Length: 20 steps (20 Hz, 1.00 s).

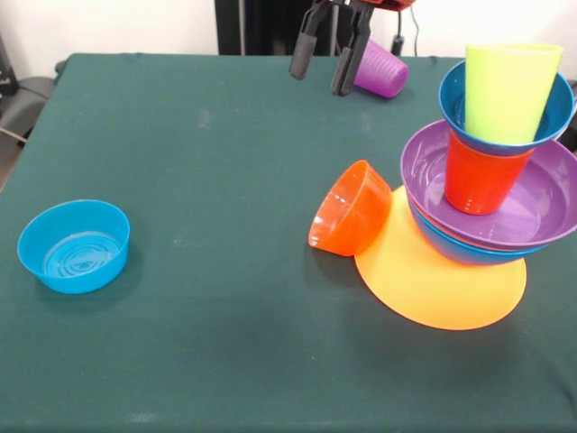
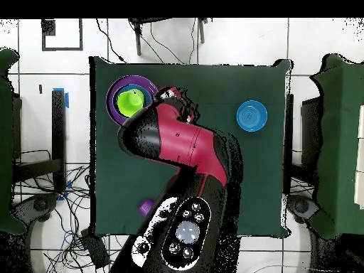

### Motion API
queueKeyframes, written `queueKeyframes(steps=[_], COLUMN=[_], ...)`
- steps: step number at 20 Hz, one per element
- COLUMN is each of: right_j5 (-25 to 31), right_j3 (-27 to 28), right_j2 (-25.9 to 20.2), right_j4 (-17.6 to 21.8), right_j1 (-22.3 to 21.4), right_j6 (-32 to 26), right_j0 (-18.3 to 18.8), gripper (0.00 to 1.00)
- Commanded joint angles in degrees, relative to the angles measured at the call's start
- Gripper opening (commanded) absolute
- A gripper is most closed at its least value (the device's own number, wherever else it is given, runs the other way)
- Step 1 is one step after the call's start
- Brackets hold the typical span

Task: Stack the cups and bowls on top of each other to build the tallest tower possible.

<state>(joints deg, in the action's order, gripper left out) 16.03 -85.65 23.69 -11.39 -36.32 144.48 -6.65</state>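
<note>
Precariously, the tower (image 1: 491,194) is being tilted off the orange-yellow plate (image 1: 433,280), beside the tipped orange bowl (image 1: 350,209), while the gripper (image 1: 326,61) is being held apart, empty, risking collapse if nudged.

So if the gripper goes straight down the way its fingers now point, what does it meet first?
Most likely the bare green table. The gripper hangs open, fingers pointing down and slightly toward the camera. The purple cup lies far behind it, so a brush is unlikely.
</note>
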Motion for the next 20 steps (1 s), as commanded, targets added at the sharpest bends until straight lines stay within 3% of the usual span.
queueKeyframes(steps=[1,10,20], right_j5=[-1.7,-4.4,-4.6], right_j3=[-5.2,-7.6,-6.9], right_j2=[-8.1,-9.8,-8.8], right_j4=[4.3,5.7,6.7], right_j1=[4.8,4.6,5.1], right_j6=[0.5,-0.2,0.2], right_j0=[1.3,3.1,2.8], gripper=[1.00,1.00,1.00])
